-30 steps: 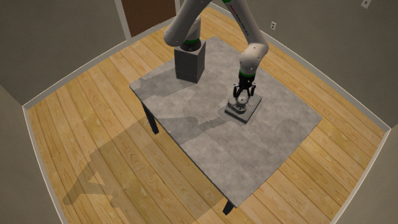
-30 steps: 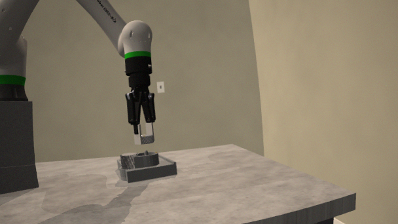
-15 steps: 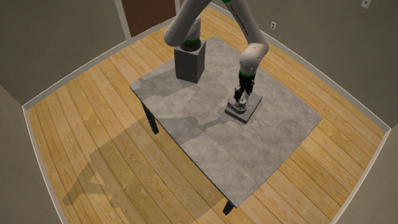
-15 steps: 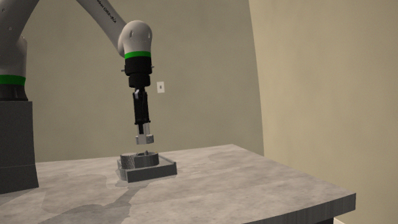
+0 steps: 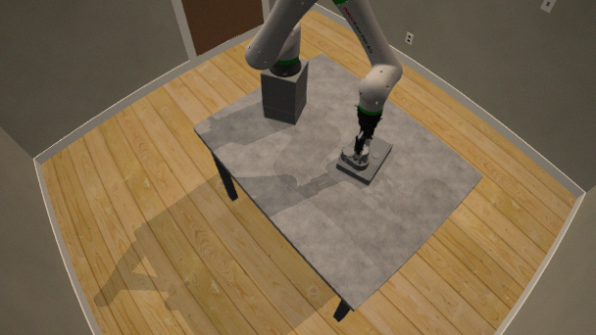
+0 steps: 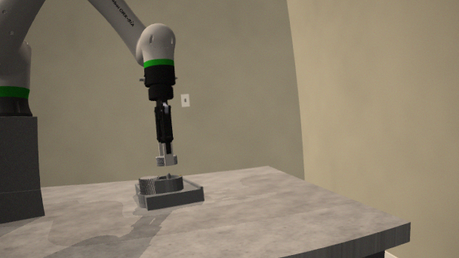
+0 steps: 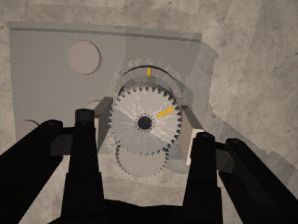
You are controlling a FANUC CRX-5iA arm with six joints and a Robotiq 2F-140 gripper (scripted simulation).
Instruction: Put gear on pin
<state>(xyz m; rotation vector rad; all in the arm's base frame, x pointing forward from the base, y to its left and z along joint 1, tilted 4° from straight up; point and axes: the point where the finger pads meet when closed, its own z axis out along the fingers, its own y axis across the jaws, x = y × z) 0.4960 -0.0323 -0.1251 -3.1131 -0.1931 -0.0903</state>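
My gripper point(image 6: 166, 160) is shut on the loose gear point(image 7: 144, 121), a pale toothed wheel with an orange arrow that points up and to the right in the wrist view. I hold it a short way above the pin point(image 6: 168, 175), which stands on the grey timing case point(image 6: 170, 193). The collar's orange mark point(image 7: 149, 71) shows just above the gear in the wrist view, at the top. The arrow and the mark point in different directions. A second gear point(image 6: 147, 185) sits on the case at its left. The case also shows in the top view point(image 5: 364, 162), under the gripper point(image 5: 360, 151).
The arm's dark base block point(image 5: 284, 97) stands at the table's far corner. A round flat boss point(image 7: 84, 56) lies on the case's upper left in the wrist view. The table edge point(image 6: 351, 241) runs at the front right.
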